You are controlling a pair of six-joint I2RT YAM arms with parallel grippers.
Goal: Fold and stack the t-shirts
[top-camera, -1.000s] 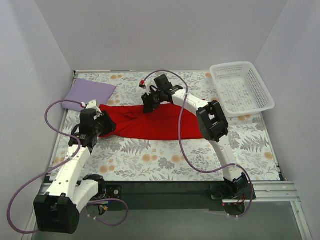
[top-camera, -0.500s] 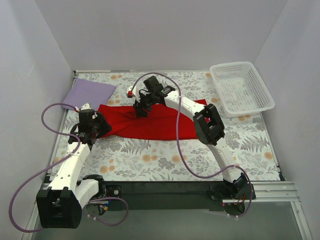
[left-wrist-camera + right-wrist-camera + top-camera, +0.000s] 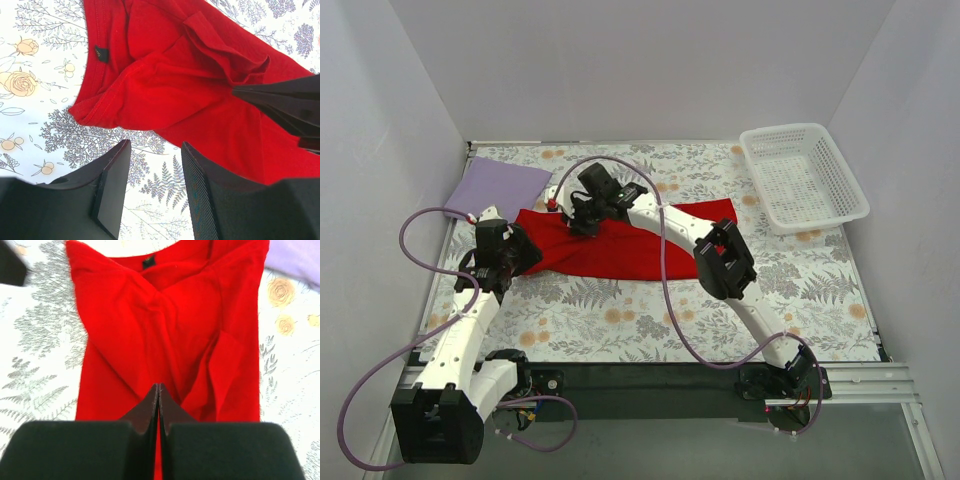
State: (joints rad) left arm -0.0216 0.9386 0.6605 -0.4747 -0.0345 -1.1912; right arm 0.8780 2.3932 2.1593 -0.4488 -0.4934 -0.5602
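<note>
The red t-shirt [image 3: 650,245] lies spread lengthwise across the middle of the flowered table, creased near its collar end [image 3: 150,75]. My right gripper [image 3: 582,222] reaches over the shirt's left part and is shut, its tips [image 3: 158,387] pressed together where folds of the red cloth [image 3: 165,325] run in. My left gripper [image 3: 516,250] hovers open at the shirt's left edge, with only tablecloth between its fingers [image 3: 200,200]. The lilac t-shirt [image 3: 500,185] lies folded at the back left corner.
A white lattice basket [image 3: 803,178] stands at the back right. White walls close in the table on three sides. Purple cables [image 3: 670,290] loop beside the left arm [image 3: 415,240] and over the right arm. The right gripper shows as a dark shape [image 3: 285,105] in the left wrist view.
My right gripper has travelled left along the red t-shirt and closed from open to shut. The left gripper has drawn back slightly to the left and stays open.
</note>
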